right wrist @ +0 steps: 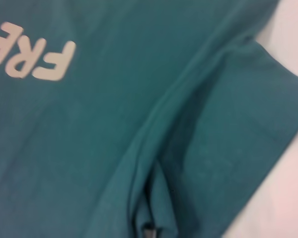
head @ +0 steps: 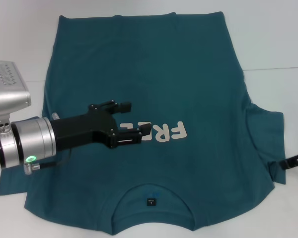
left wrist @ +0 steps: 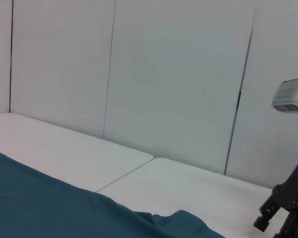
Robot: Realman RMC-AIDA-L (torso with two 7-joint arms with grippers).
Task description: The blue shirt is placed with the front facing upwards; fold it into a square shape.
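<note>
The blue shirt (head: 188,74) lies spread flat on the white table (head: 273,44), front up. Its neckline and dark label (head: 150,202) are nearest me, and the off-white chest print (head: 171,131) is partly covered. My left gripper (head: 134,120) hovers over the chest just beside the print, open with nothing between its black fingers. Only a black tip of my right gripper (head: 294,161) shows at the picture's edge, beside the shirt's right sleeve (head: 268,144). The right wrist view shows that sleeve (right wrist: 238,148) and its creased seam close up, with the print (right wrist: 35,57) at one side.
Bare white table surrounds the shirt, with a seam line (head: 278,68) running across it. In the left wrist view a pale panelled wall (left wrist: 179,74) stands behind the table, the shirt's edge (left wrist: 49,208) lies low, and the right arm (left wrist: 288,203) shows far off.
</note>
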